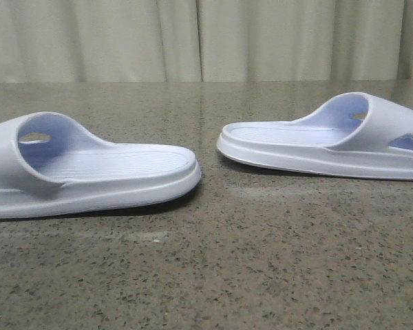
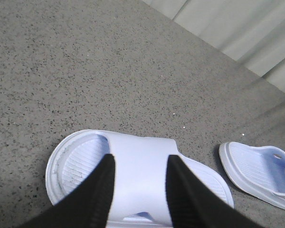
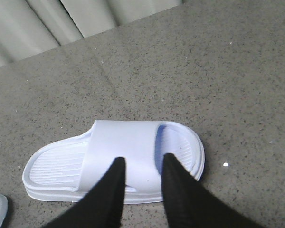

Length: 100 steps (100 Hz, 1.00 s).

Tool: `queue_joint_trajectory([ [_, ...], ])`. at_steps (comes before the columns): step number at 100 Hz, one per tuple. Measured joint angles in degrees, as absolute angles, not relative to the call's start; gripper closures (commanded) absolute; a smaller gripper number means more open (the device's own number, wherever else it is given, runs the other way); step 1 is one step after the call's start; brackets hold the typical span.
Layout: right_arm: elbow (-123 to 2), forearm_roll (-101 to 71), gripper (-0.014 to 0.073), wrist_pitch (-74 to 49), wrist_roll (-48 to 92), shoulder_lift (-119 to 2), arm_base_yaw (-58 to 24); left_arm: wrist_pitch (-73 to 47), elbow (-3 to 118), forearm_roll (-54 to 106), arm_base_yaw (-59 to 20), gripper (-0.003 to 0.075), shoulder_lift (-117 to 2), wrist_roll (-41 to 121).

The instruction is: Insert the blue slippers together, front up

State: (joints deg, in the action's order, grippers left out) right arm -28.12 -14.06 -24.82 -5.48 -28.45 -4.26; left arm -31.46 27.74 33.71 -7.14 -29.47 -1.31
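The left pincer [image 2: 138, 164] is held released above the strap of the left slipper [image 2: 133, 175], one finger to each side of the strap. The right pincer [image 3: 143, 166] is likewise spread over the strap of the right slipper [image 3: 118, 159]. Both blue slippers are laid flat on the speckled desk [image 1: 213, 275], heels facing, apart.

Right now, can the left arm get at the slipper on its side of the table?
Probably yes. The left gripper hangs open above the left slipper, its fingers either side of the strap, with nothing between them. The right slipper lies apart.
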Motion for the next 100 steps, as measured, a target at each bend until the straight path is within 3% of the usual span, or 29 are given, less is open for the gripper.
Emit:
queue_joint_trajectory([
  [11, -28.12, -14.36, 0.0209, -23.41, -5.48, -28.45, -4.26, -30.78, 27.74, 33.94, -7.14, 0.0226, -29.47, -1.31],
  [60, -28.12, -14.62, 0.0211, -21.63, -5.48, -28.45, -4.26, -28.01, 24.21, 34.17, -7.14, 0.0225, -30.17, -10.59],
  [100, -28.12, -14.71, 0.0211, -21.4, -5.48, -28.45, -4.26, -24.96, 23.04, 34.39, -7.14, 0.0225, -41.27, -13.51],
])
